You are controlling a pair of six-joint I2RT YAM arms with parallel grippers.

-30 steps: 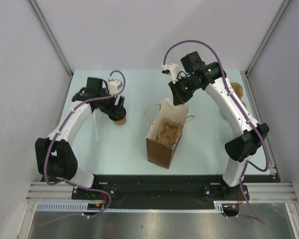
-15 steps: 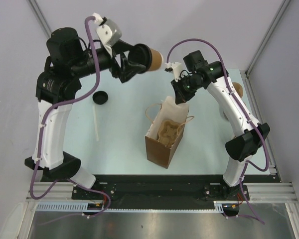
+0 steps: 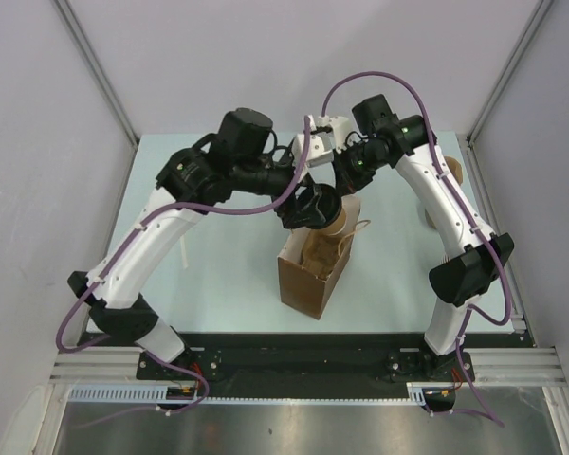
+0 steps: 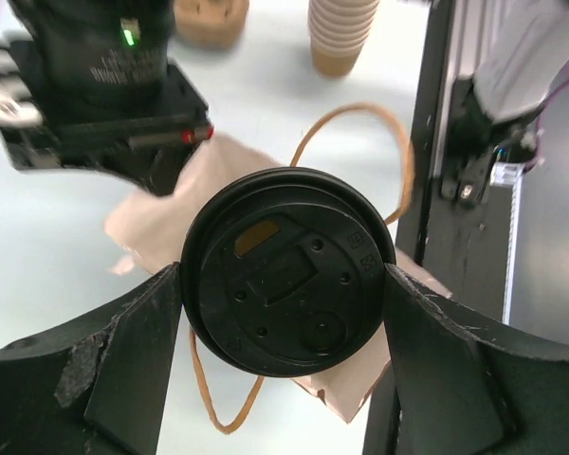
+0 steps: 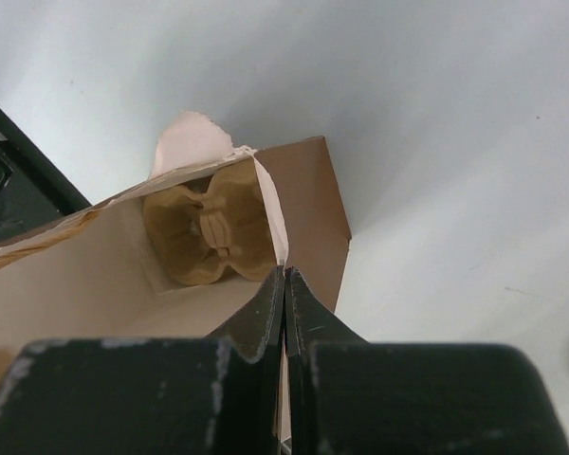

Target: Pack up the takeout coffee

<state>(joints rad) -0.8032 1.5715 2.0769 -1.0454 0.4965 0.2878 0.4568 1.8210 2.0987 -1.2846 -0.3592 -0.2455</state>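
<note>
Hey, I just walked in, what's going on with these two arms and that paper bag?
The left gripper holds the takeout coffee, a paper cup with a black lid, over the open top of the brown paper bag. The right gripper is shut on the bag's upper edge, holding the mouth open. A pulp cup carrier sits at the bottom of the bag. The cup has not been let go yet.

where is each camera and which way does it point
Top external: above and behind the robot, looking down at both arms and the paper bag.
Left wrist: on the left claw, looking along its fingers at the lidded takeout coffee.
Right wrist: on the right claw, shut fingers showing, looking into the bag at the cup carrier.
All three share the bag.
</note>
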